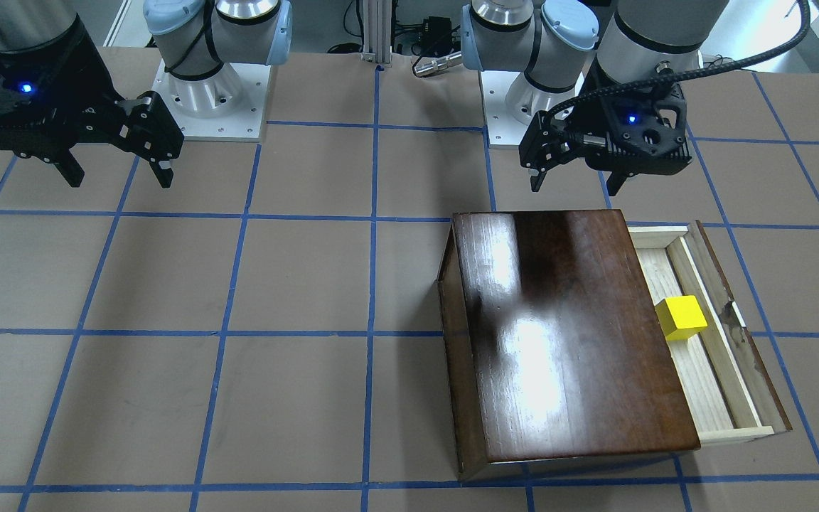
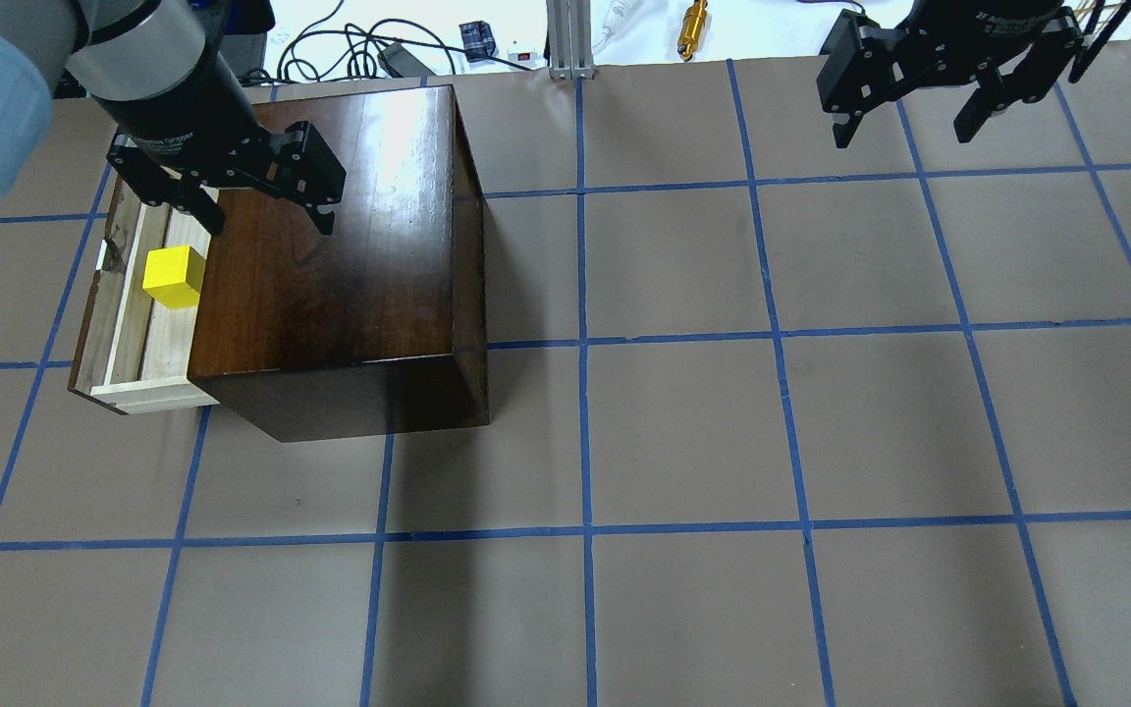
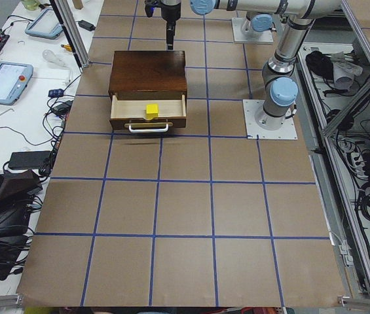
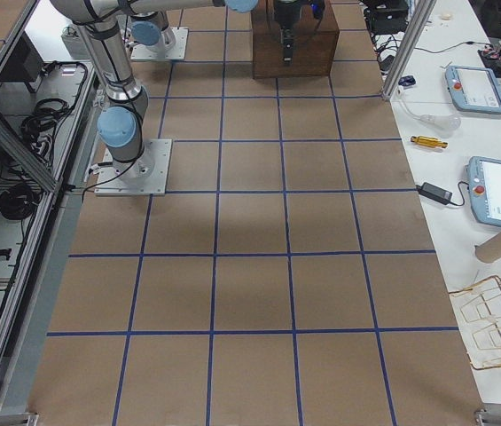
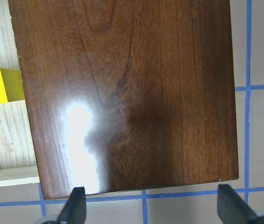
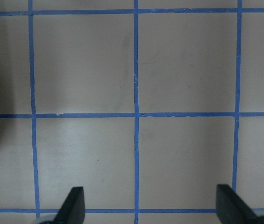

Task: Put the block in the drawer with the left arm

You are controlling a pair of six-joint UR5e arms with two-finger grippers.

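The yellow block [image 1: 680,317] rests inside the pulled-out pale-wood drawer [image 1: 712,398] of the glossy dark-brown box [image 1: 566,334]. It also shows in the overhead view [image 2: 174,277] and at the left edge of the left wrist view [image 5: 1,86]. My left gripper [image 1: 576,179] is open and empty, raised above the box's rear edge, apart from the block; overhead it hangs over the box top [image 2: 266,216]. My right gripper [image 1: 119,174] is open and empty, far off over bare table [image 2: 911,123].
The drawer's dark front panel with its metal handle [image 3: 148,127] faces away from the box. Brown table paper with a blue tape grid [image 2: 683,432] spreads around. Both arm bases [image 1: 210,92] stand at the table's back edge. Tablets and cables lie beyond the side edges.
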